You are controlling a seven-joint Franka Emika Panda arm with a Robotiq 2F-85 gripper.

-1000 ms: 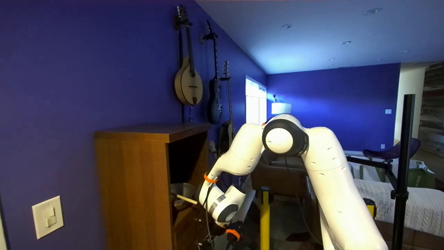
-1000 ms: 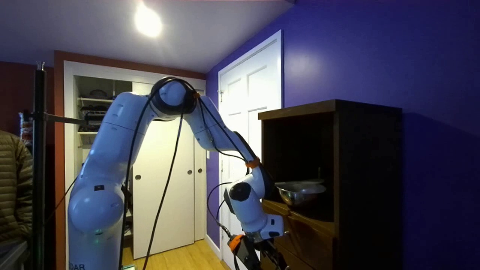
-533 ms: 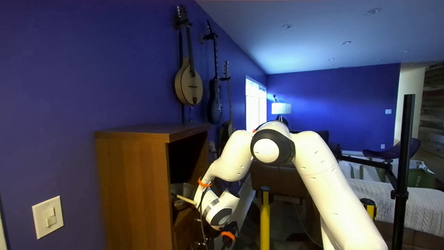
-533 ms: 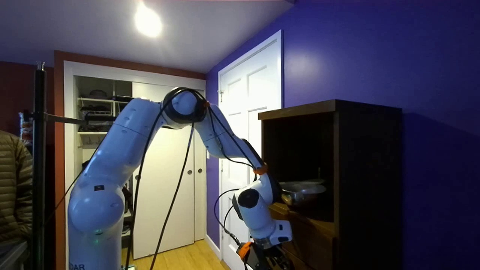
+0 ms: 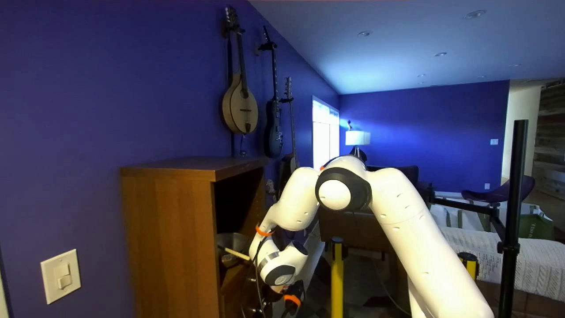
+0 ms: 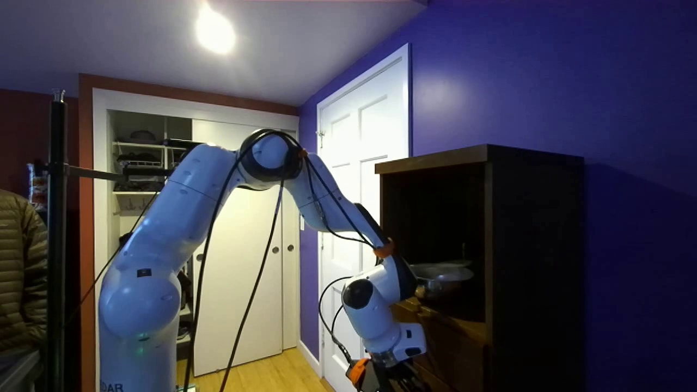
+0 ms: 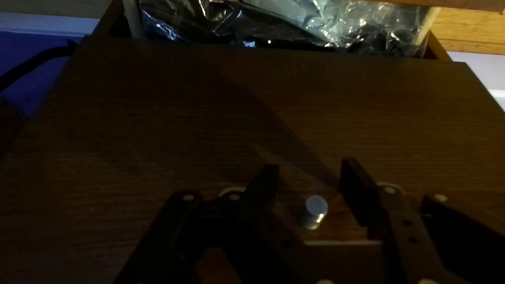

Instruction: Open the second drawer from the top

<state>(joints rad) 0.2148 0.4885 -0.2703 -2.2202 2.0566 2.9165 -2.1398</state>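
A brown wooden drawer front (image 7: 205, 118) fills most of the wrist view, a small silver knob (image 7: 315, 207) standing out from it. My gripper (image 7: 309, 167) straddles that knob, one dark finger on each side, and a gap shows between the knob and either finger. I cannot tell for certain that this front is the second drawer from the top. In an exterior view the chest (image 6: 533, 261) has drawers below its open shelf. There the dark gripper (image 6: 402, 377) hangs at the bottom edge, close to the fronts; its fingertips are hard to make out.
A pulled-out drawer (image 7: 428, 25) with plastic bags (image 7: 236, 23) shows beyond the front's top edge in the wrist view. A metal bowl (image 6: 444, 275) sits on the shelf; a pale stick (image 5: 236, 253) juts out towards my wrist. A yellow post (image 5: 337, 282) stands nearby.
The arm has come lower and closer to the chest, mostly in the first half second; since then it has shifted only slightly. No drawer movement shows in the exterior views.
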